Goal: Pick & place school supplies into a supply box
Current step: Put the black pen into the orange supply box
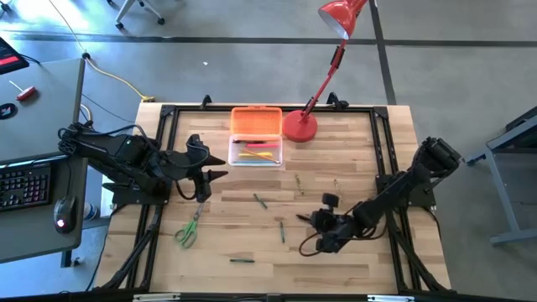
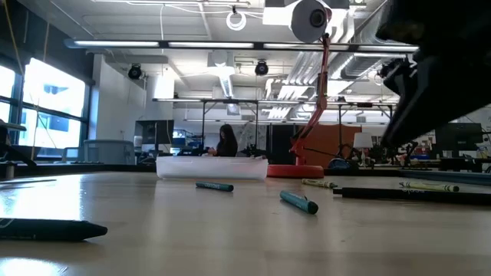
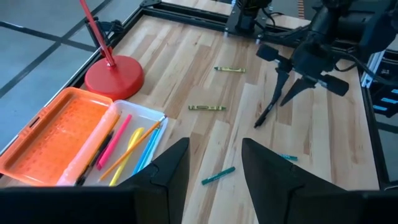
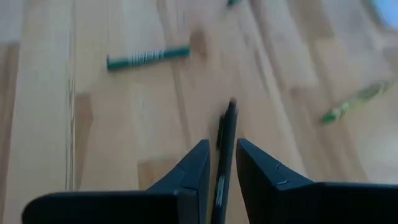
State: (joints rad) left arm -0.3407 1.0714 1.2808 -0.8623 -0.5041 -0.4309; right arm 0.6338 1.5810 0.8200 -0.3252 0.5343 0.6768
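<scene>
The supply box lies open at the table's back, its orange lid flat beside the clear base. The base holds several pens in pink, yellow and orange. Loose school supplies lie on the wood: green-handled scissors, green pens and crayons. My right gripper hovers over a black pen, which lies on the table and shows in the narrow gap between the slightly parted fingers. My left gripper hangs open and empty left of the box.
A red desk lamp stands with its round base right beside the box, its stem leaning over the back right of the table. A black frame rail edges the tabletop. A desk with a keyboard stands off to the left.
</scene>
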